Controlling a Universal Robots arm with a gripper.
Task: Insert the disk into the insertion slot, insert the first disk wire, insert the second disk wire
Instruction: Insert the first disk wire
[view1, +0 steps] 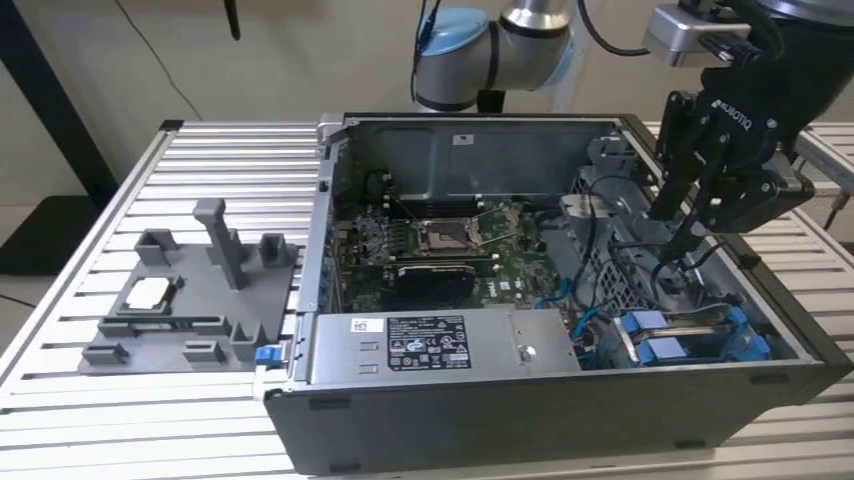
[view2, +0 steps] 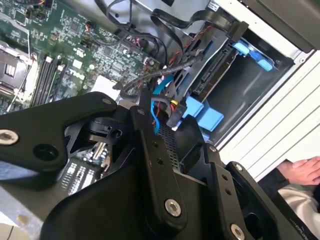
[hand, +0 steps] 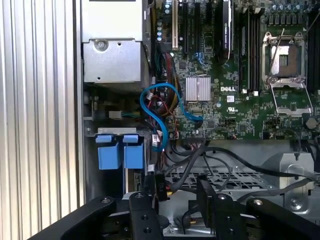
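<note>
Currently the gripper (view1: 674, 235) hangs inside the open case (view1: 534, 420), beside the disk (view1: 667, 348), which sits in the near corner at the exterior view's right. Jaws part open; a black wire connector (hand: 159, 187) lies between them, unclamped as far as I can judge. Risk: it slips or meets the port skewed; the blue cable (hand: 157, 107) may snag.

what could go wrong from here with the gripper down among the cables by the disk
1. The gripper sits low in the computer case among loose cables; the looping blue cable could snag on it.
2. The black connector by its tip may meet the disk off-angle and jam.
3. A person's hand lies close beside the case, perhaps within the arm's sweep.
</note>
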